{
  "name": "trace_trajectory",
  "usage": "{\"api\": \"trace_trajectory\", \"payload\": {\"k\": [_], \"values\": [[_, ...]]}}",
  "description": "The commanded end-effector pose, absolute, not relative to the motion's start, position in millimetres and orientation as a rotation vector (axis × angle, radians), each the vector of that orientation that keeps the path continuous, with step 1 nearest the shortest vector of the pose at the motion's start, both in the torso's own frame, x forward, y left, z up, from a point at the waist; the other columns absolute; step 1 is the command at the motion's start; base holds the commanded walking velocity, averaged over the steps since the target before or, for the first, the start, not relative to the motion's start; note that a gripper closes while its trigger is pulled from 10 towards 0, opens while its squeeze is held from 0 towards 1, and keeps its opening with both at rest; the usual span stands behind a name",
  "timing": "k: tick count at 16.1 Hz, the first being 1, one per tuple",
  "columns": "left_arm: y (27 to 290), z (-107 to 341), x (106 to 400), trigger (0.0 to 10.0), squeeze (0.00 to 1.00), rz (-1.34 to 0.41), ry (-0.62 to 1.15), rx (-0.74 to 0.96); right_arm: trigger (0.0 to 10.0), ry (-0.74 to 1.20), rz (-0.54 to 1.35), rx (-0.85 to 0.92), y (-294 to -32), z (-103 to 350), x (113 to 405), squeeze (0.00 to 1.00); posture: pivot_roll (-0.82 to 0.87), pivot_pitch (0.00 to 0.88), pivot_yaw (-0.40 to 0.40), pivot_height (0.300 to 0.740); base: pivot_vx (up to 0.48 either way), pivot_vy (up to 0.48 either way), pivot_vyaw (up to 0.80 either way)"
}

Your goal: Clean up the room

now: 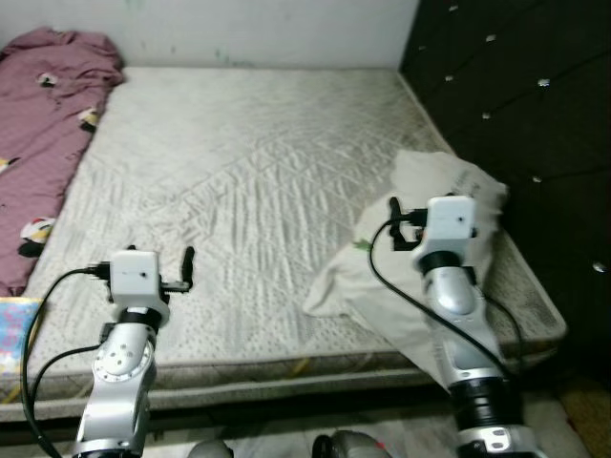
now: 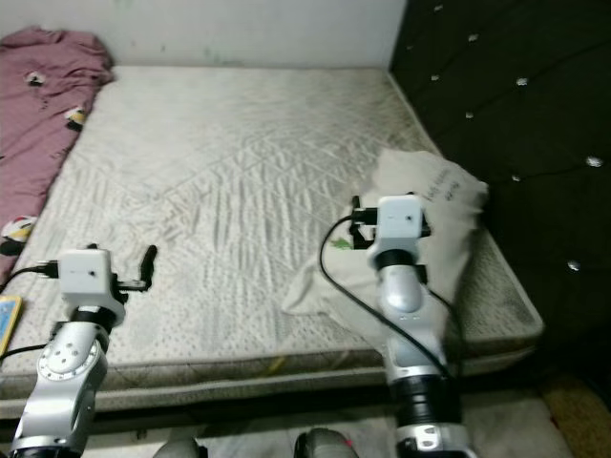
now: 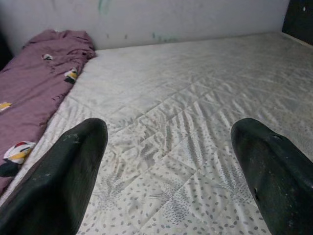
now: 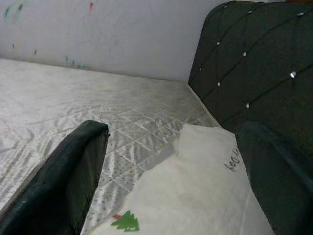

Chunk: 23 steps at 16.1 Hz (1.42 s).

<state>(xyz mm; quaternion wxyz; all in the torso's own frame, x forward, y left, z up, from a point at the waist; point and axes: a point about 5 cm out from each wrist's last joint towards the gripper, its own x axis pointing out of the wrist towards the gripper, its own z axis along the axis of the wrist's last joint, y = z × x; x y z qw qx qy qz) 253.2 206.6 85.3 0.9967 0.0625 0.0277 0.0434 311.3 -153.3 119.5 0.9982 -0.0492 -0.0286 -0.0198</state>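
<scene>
Both silver arms reach forward over the near edge of the bed (image 1: pixel 258 172). On the right, the right tool (image 4: pixel 171 181) hangs above a cream pillowcase (image 1: pixel 430 205) that lies crumpled on the bed's right side, close to the dark tufted headboard (image 1: pixel 516 105); its two black fingers (image 4: pixel 73 176) stand wide apart with nothing between them. The wrist view shows a small green tree print (image 4: pixel 126 221) and some dark lettering on the cloth. On the left, the left tool (image 3: pixel 171 181) hovers over bare quilted mattress near the front edge, its fingers (image 3: pixel 63 181) likewise spread wide and gripping nothing. A pink blanket (image 1: pixel 43 114) with small cartoon patches lies bunched along the far left side of the bed, reaching up to the pale wall (image 1: pixel 239 29). A blue-and-yellow item (image 1: pixel 14 324) sits at the left front corner; what it is cannot be made out.
</scene>
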Motion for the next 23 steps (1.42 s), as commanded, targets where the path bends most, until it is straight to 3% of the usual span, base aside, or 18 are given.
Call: {"api": "trace_trajectory", "payload": {"k": [1, 5, 10, 19, 23], "values": [[207, 85, 249, 10.0, 0.00, 0.115, 0.050, 0.120, 10.0, -0.062, -0.036, -0.076, -153, 118, 309, 0.00, 0.05, 0.057, -0.016, 0.740, 0.000, 0.000, 0.00], [206, 80, 247, 10.0, 0.00, 0.175, 0.063, 0.114, 10.0, -0.073, -0.046, -0.031, -157, 116, 305, 0.00, 0.04, 0.005, 0.009, 0.740, 0.000, 0.000, 0.00], [205, 75, 250, 10.0, 0.00, 0.183, 0.076, 0.097, 10.0, -0.088, -0.039, -0.019, -153, 113, 302, 0.00, 0.03, 0.000, 0.039, 0.740, 0.000, 0.000, 0.00], [197, 79, 254, 10.0, 0.00, 0.133, 0.039, 0.096, 10.0, -0.085, -0.020, -0.047, -151, 112, 306, 0.00, 0.04, 0.000, 0.015, 0.740, 0.000, 0.000, 0.00], [195, 78, 256, 10.0, 0.00, 0.126, 0.041, 0.090, 10.0, -0.101, 0.007, -0.080, -150, 114, 306, 0.00, 0.03, 0.000, 0.008, 0.740, 0.000, -0.257, 0.11]]}}
